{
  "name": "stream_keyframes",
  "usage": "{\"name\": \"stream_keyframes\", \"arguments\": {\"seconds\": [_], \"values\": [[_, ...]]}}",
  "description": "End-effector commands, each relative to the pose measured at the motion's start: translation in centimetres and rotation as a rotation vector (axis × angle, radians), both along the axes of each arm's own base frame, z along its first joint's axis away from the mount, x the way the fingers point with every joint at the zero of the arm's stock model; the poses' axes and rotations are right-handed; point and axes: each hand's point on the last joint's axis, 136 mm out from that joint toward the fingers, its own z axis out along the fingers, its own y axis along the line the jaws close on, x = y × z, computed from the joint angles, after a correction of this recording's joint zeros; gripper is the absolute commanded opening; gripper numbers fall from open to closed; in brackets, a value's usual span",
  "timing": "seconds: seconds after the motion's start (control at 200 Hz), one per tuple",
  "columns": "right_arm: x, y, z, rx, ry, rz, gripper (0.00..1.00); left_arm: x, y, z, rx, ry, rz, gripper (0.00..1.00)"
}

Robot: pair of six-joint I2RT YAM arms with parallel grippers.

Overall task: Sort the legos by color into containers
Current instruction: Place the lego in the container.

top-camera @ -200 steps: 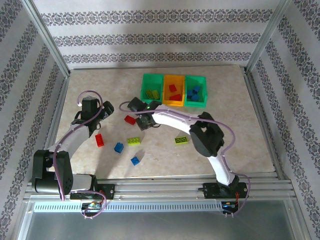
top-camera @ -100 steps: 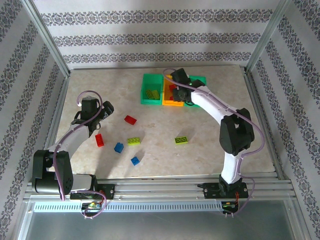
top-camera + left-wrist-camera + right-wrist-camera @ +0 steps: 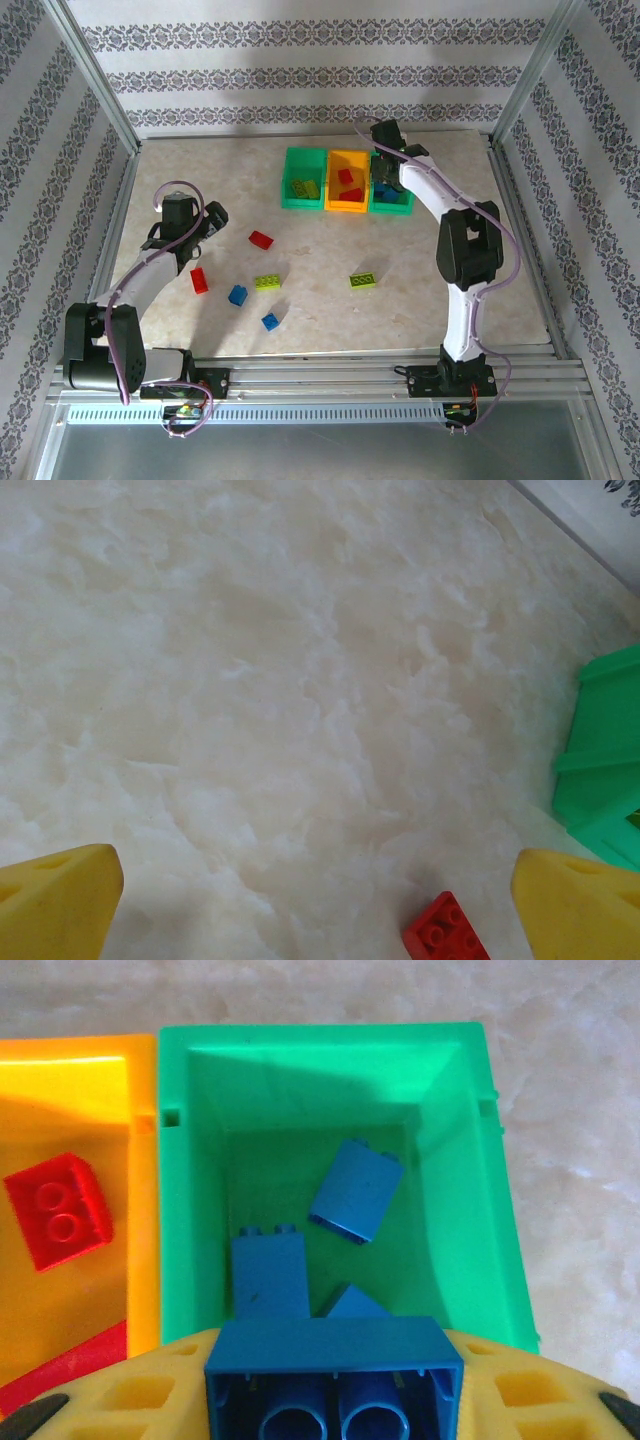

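Your left gripper hovers low over the left part of the worktop, jaws spread wide with nothing between them. In its wrist view the yellow fingertips sit at the lower corners.

Six legos lie loose on the worktop in front of the containers. From the left they are:
- a red lego;
- a blue lego;
- a second red lego, nearest your left gripper;
- a lime lego;
- a second blue lego, closest to the arm bases;
- a second lime lego, off on its own to the right.

Behind them the three containers stand touching in a row:
- The left green container holds lime pieces.
- The orange container holds red ones.
- The right green container holds three blue bricks lying on its floor.

Your right gripper is directly above that right green container. It is pinching a blue brick between its yellow fingers. The brick's hollow underside faces the wrist camera, and it hangs over the near end of the container, above the pieces already inside.
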Motion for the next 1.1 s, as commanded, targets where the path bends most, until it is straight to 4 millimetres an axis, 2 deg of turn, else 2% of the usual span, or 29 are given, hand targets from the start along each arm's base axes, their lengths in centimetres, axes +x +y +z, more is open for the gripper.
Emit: {"name": "stream_keyframes", "arguments": {"seconds": [0.0,0.14,0.275,0.43,0.57,0.725,0.914,1.019,1.049,1.094], "values": [[1.2,-0.6,-0.4,-0.017,0.003,-0.005,0.41,-0.2,0.6,1.1,0.023,-0.006,-0.006,1.0],[1.7,-0.9,-1.4,-0.01,0.018,-0.02,0.43,-0.5,0.5,1.2,0.027,-0.004,-0.012,1.0],[1.8,-1.1,-1.9,0.002,0.025,-0.027,0.49,-0.8,0.6,1.3,0.034,-0.002,-0.014,1.0],[1.8,-1.3,-1.7,0.004,0.025,-0.027,0.62,-1.1,0.5,1.3,0.033,0.0,-0.017,1.0],[1.5,-1.4,-1.1,-0.001,0.015,-0.024,0.67,-1.2,0.3,1.3,0.027,-0.002,-0.033,1.0],[1.0,-1.6,-0.1,0.0,0.002,-0.021,0.7,-1.0,-0.7,1.9,0.012,-0.024,-0.096,1.0],[-0.4,-1.3,1.1,0.019,-0.026,-0.014,0.85,-1.3,-2.3,2.3,-0.015,-0.031,-0.182,1.0],[-1.5,-1.0,1.8,0.021,-0.038,-0.01,0.92,-2.0,-3.7,2.3,-0.025,-0.023,-0.247,1.0],[-1.8,-0.9,2.1,0.018,-0.041,-0.009,0.98,-2.3,-4.3,2.3,-0.023,-0.016,-0.267,1.0],[-2.5,-0.8,2.2,0.012,-0.045,-0.01,0.98,-2.7,-5.0,2.2,-0.014,-0.003,-0.299,1.0]]}}
